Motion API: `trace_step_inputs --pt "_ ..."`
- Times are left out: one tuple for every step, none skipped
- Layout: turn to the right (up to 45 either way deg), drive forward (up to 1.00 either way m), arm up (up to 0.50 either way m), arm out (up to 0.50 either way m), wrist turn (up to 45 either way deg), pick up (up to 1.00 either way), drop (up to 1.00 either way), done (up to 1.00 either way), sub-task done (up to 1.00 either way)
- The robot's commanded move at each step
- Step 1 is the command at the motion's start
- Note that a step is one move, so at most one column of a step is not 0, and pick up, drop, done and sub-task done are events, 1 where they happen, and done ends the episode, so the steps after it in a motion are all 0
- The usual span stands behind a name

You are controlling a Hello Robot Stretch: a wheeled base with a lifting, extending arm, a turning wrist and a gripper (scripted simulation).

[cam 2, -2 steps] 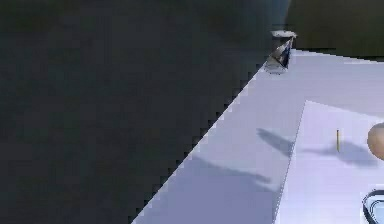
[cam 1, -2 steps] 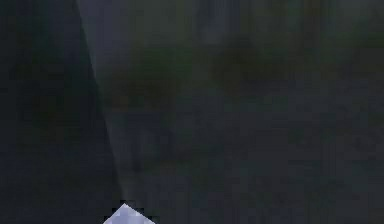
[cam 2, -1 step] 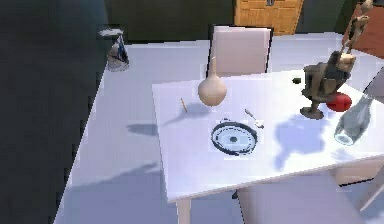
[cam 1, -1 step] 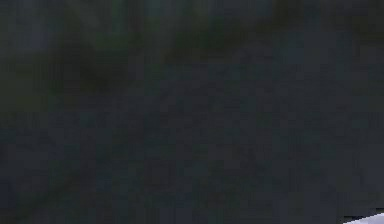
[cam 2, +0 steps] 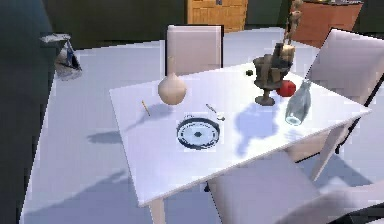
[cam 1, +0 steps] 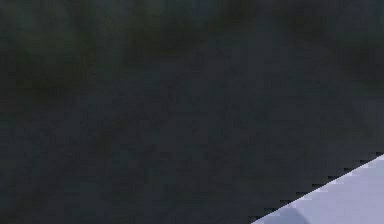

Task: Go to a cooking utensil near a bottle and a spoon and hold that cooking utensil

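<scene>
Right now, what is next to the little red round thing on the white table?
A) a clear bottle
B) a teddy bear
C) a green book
A: in the arm side view a clear bottle stands just beside the red round thing, near the right end of the white table; no teddy bear or green book is there.

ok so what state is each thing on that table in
vase, upright on the table
plate, lying flat
thin utensil, lying flat beside the plate
footed cup, upright
red round thing, resting by the footed cup
bottle, upright near the table's edge
</scene>
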Motion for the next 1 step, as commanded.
trace_step_inputs --pt "0.0 0.0 0.5 0.0 0.0 0.0 0.0 0.0 0.0"
